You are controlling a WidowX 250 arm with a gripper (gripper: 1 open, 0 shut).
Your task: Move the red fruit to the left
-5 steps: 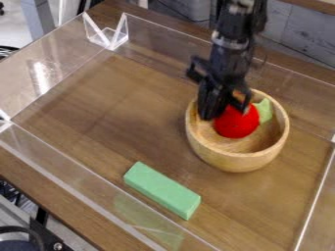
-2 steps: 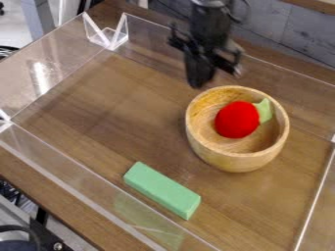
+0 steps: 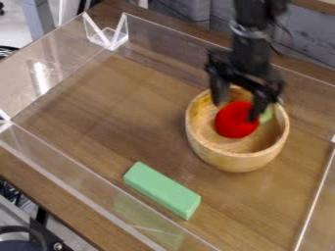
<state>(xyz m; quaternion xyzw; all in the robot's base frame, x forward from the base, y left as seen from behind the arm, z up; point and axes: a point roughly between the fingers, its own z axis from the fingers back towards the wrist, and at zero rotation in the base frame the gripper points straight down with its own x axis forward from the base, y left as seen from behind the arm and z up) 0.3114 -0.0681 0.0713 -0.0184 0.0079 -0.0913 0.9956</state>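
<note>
Hand (image 3: 245,98) spread open, seemingly straddling red fruit (image 3: 236,121), wooden bowl (image 3: 236,147)

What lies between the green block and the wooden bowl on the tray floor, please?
Nothing: in the camera view, the stretch between the green block and the wooden bowl is bare wooden floor.

The red fruit (image 3: 236,121) is small, bright red and rounded. It rests inside the wooden bowl (image 3: 222,151), directly below the spread fingers (image 3: 220,86), which straddle its top; whether they touch it cannot be told.
</note>
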